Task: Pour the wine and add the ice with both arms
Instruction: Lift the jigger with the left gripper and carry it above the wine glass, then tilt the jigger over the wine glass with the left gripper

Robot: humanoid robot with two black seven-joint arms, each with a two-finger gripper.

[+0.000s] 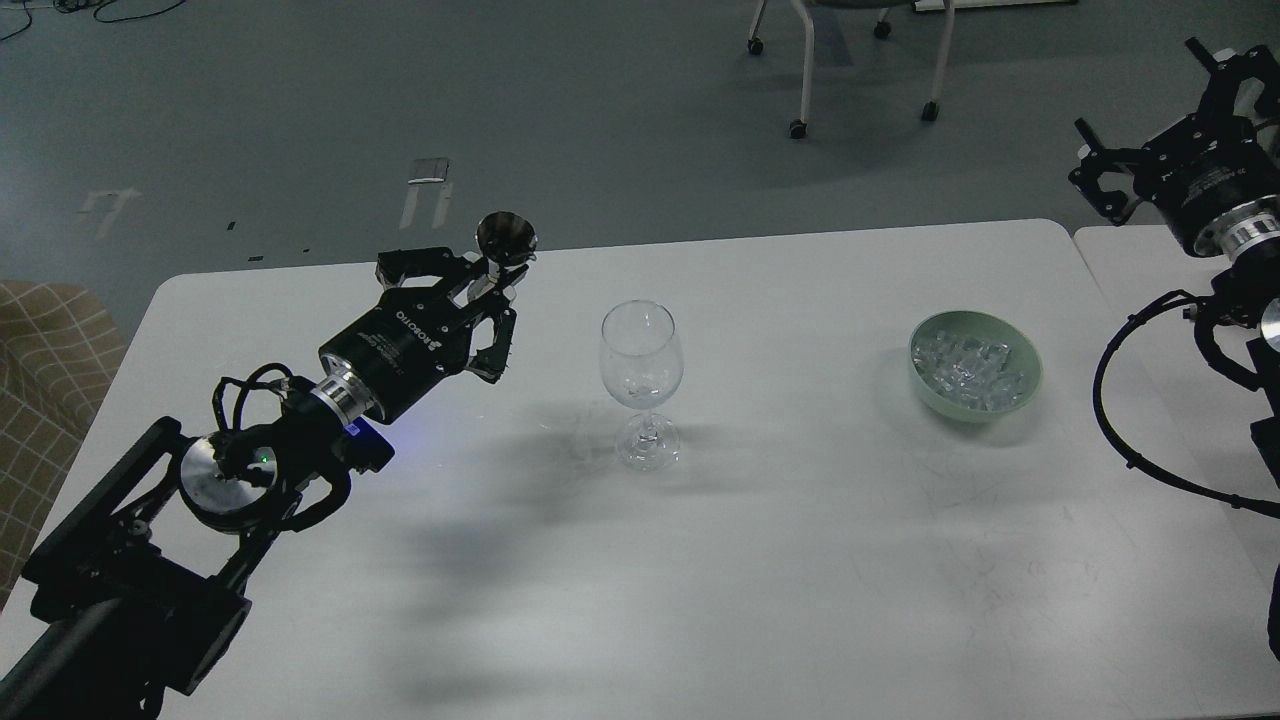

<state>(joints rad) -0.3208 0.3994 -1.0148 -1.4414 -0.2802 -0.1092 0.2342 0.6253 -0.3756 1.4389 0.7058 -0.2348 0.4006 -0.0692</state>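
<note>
A clear wine glass (641, 380) stands upright at the middle of the white table (700, 560). Any wine in it is too faint to make out. A pale green bowl (975, 366) at the right holds several clear ice cubes (968, 362). My left gripper (490, 290) is shut on a small silver metal measuring cup (505, 240), held upright above the table, left of the glass rim. My right gripper (1160, 120) is raised at the far right, beyond the bowl; its fingers are spread and empty.
A second table (1150, 300) adjoins at the right. A chair on castors (860, 60) stands on the grey floor behind. A checked beige seat (45, 390) is at the left edge. A black cable loop (1130, 400) hangs off my right arm.
</note>
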